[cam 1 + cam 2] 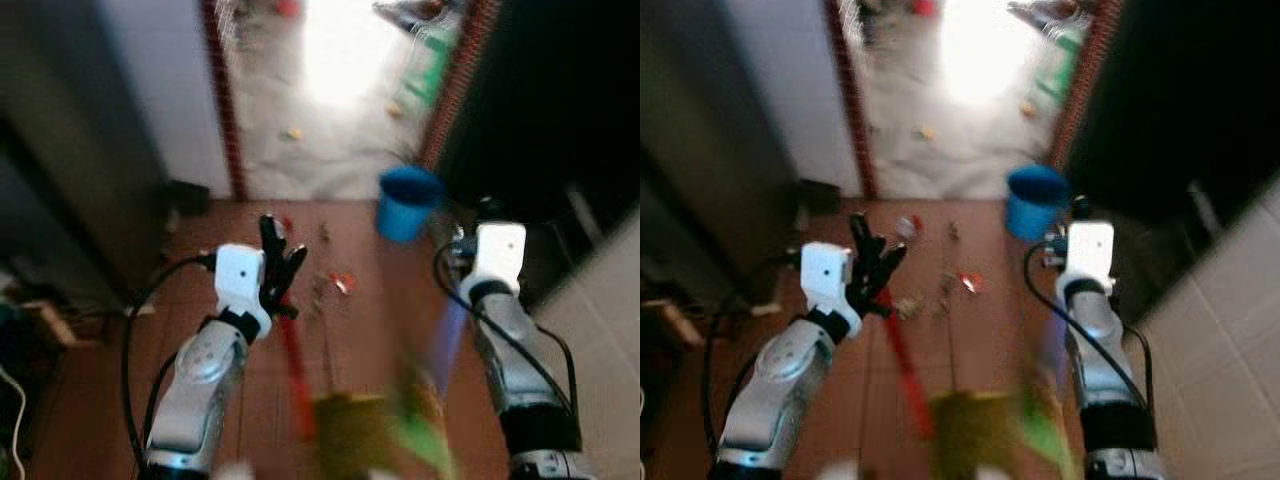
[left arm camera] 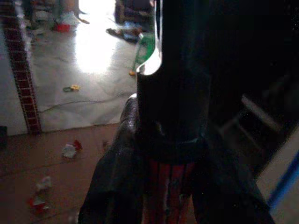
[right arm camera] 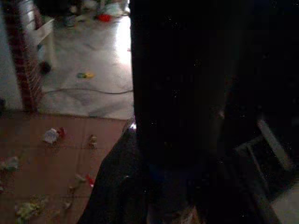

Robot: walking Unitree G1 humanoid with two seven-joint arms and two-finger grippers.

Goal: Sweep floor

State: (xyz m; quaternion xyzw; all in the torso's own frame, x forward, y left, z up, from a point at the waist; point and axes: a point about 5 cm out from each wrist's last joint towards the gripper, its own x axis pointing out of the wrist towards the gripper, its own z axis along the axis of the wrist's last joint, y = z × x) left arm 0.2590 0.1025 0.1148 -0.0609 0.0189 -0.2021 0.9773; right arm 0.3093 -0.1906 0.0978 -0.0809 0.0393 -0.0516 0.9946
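My left gripper (image 1: 276, 262) is held over the red-brown tiled floor (image 1: 360, 330) and is shut on a red dustpan handle (image 1: 296, 375) that slants down toward me. In the left wrist view its black fingers (image 2: 114, 179) clasp the red stick below a black cap. My right gripper (image 1: 470, 230) is near a blue bucket (image 1: 408, 203), shut on a blurred blue handle (image 1: 446, 338). A blurred green and yellow sweeping tool (image 1: 385, 430) lies at the bottom of the view. Scraps of litter (image 1: 342, 283) lie scattered on the tiles ahead, also seen as litter (image 3: 51, 135).
A doorway with brick-red jambs (image 1: 224, 110) opens onto a bright pale floor (image 1: 330, 110) holding more litter. A dark cabinet (image 1: 70, 150) stands on the left. A dark opening (image 1: 560, 110) and a white tiled wall (image 1: 600, 320) close the right side.
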